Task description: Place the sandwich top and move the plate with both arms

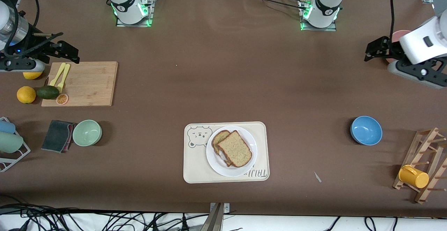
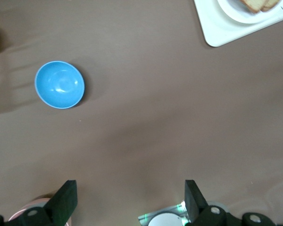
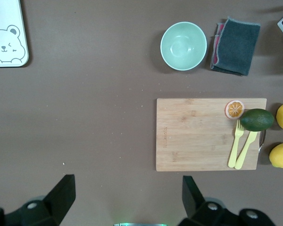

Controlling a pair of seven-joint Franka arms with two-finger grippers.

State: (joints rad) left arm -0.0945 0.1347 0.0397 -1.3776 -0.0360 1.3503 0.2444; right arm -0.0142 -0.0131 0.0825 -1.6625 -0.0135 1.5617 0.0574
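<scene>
Centrally, low in the front view: one plate (image 1: 214,164), round and white, seated on one cream tray (image 1: 194,170). On the plate, two bread slices, stacked askew: the sandwich top (image 1: 234,148) uppermost, speckled brown with a darker crust, over a lower slice (image 1: 219,137) peeking out toward the bear. On the tray, one bear drawing (image 1: 197,135) and one line of inverted lettering (image 1: 257,172), not legible with confidence.

At the top of the frame, two white arm bases, lit green. Both arms wide of the tray, the right still, the left moving.

Right gripper (image 1: 71,53) (image 3: 127,195) up over the table at the upper corner of one wooden cutting board (image 1: 87,82), fingers spread wide, holding nothing. Left gripper (image 1: 371,52) (image 2: 130,197) up over bare table at the left arm's end, beside one pink dish (image 1: 398,34), fingers likewise spread wide and empty.

Toward the right arm's end:
- two yellow utensils (image 1: 61,75)
- one avocado (image 1: 48,92)
- one orange slice (image 1: 62,99)
- two whole citrus fruits (image 1: 26,95)
- one dark cloth (image 1: 56,135)
- one green bowl (image 1: 87,132)

Toward the left arm's end:
- one blue bowl (image 1: 366,130)
- one wooden rack (image 1: 427,161) with one yellow mug (image 1: 413,176)
</scene>
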